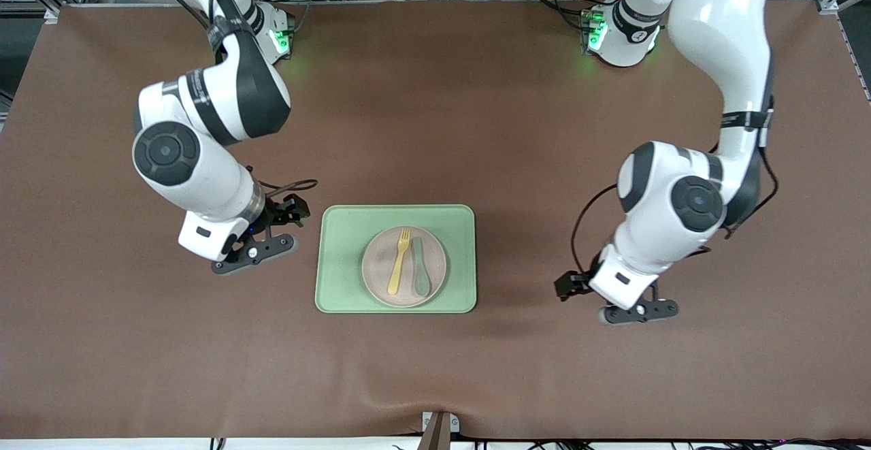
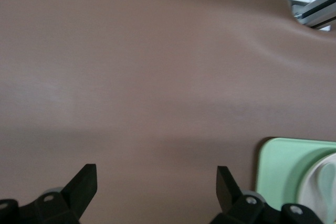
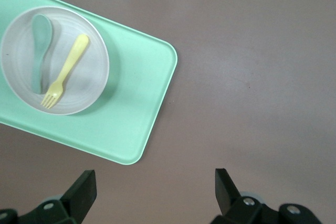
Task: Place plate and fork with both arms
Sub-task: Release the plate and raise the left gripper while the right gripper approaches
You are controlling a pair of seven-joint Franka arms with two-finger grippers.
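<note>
Nearest the front camera, the left gripper [image 1: 638, 311] is hanging over bare brown counter [image 1: 435, 382] toward the left arm's end, its jaws standing spread wide with nothing between them. A little farther up the counter, midway along its length, one light-green tray [image 1: 347, 286] is lying flat and carrying everything the task needs. One round beige-pink plate [image 1: 381, 280] is sitting in the middle of that tray, and one pale-yellow fork [image 1: 399, 262] is lying on the plate, its tines pointing toward the robots' bases. One grey-green spoon [image 1: 420, 267] is lying just beside the fork on the same plate, bowl end toward the front camera.

The fork is looking light, stiff and plastic, and probably slick; a pinch across the narrow handle, away from the spoon, seems the safest hold. The plate is looking thin, rigid and low-rimmed, so it is likely to slide rather than lift unless the jaws are taking its rim from the edge, and whatever is lying on it may skate off if it tips.

Farther up, the right gripper [image 1: 262, 249] is hovering just beside the tray's edge toward the right arm's end, jaws likewise spread and holding nothing.
</note>
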